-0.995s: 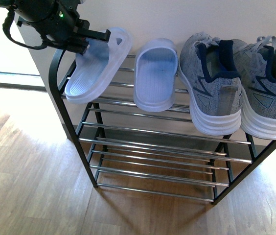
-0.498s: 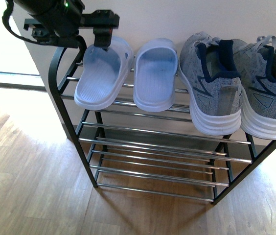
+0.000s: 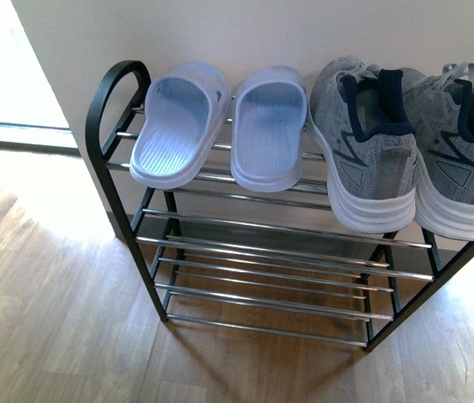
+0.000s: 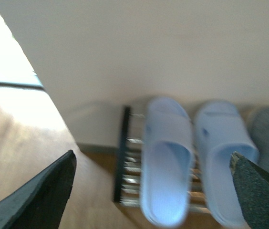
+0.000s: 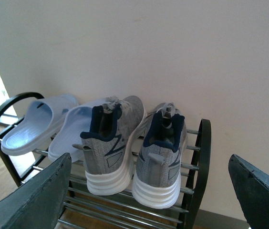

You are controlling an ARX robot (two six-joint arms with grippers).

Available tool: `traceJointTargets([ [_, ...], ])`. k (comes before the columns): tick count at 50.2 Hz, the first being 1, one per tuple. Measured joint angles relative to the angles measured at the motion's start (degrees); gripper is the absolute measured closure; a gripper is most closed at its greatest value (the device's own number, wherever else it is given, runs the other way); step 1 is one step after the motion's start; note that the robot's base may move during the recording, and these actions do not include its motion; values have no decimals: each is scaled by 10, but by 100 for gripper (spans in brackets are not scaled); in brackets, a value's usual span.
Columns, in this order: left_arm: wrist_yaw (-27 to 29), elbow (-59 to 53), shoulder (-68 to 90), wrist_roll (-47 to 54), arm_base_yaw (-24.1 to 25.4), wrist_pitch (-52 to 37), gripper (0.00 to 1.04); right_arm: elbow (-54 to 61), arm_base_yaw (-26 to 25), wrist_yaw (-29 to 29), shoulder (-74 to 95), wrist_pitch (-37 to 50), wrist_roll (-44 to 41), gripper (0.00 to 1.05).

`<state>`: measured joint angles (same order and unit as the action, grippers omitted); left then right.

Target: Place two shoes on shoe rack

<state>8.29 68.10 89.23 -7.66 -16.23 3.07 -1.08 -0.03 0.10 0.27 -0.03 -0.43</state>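
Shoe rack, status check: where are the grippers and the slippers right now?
Left gripper open, empty. Right gripper open, empty. Both slippers flat on shoe rack top tier beside sneakers. Nothing in the way.

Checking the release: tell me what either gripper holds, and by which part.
Nothing is held. The left gripper and right gripper are both open and empty; both slippers and both sneakers rest on the shoe rack.

The shoe rack (image 3: 107, 101) has a glossy black metal frame and shiny chrome bars; slippers (image 3: 174, 126) smooth matt plastic; sneakers (image 3: 371, 143) knitted cloth.
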Motion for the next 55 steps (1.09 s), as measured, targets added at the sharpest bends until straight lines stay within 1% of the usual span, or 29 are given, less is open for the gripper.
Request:
traceJointTargets([
  [1, 38, -39, -7, 13, 4, -84, 20, 0, 0, -1, 0, 0, 0, 9],
  [2, 50, -67, -13, 24, 6, -140, 23, 0, 0, -1, 0, 0, 0, 9],
  [4, 59, -139, -30, 42, 12, -259, 32, 0, 0, -1, 0, 0, 0, 9],
  [6, 54, -191, -47, 52, 17, -332, 39, 0, 0, 0, 0, 0, 0, 9],
  [7, 49, -225, -62, 57, 20, -374, 45, 0, 0, 0, 0, 0, 0, 9],
  [10, 37, -281, -94, 63, 30, -428, 55, 0, 0, -1, 0, 0, 0, 9],
  [13, 28, -339, -133, 66, 48, -459, 70, 0, 0, -1, 0, 0, 0, 9],
  [18, 14, -405, -171, 68, 68, -476, 89, 0, 0, -1, 0, 0, 0, 9],
  [21, -2, -445, -196, 68, 75, -485, 103, 0, 0, -1, 0, 0, 0, 9],
  [28, -18, -511, -256, 70, 97, -493, 103, 0, 0, -1, 0, 0, 0, 9],
  [37, -34, -557, -306, 70, 110, -490, 103, 0, 0, -1, 0, 0, 0, 9],
  [42, -41, -579, -337, 71, 117, -481, 103, 0, 0, -1, 0, 0, 0, 9],
  [43, -50, -583, -344, 70, 123, -478, 103, 0, 0, -1, 0, 0, 0, 9],
  [44, -72, -589, -354, 71, 137, -473, 103, 0, 0, -1, 0, 0, 0, 9],
  [45, -76, -594, -361, 71, 144, -470, 103, 0, 0, -1, 0, 0, 0, 9],
  [49, -78, -607, -386, 71, 158, -458, 103, 0, 0, -1, 0, 0, 0, 9],
  [55, -83, -624, -428, 71, 160, -435, 103, 0, 0, -1, 0, 0, 0, 9],
])
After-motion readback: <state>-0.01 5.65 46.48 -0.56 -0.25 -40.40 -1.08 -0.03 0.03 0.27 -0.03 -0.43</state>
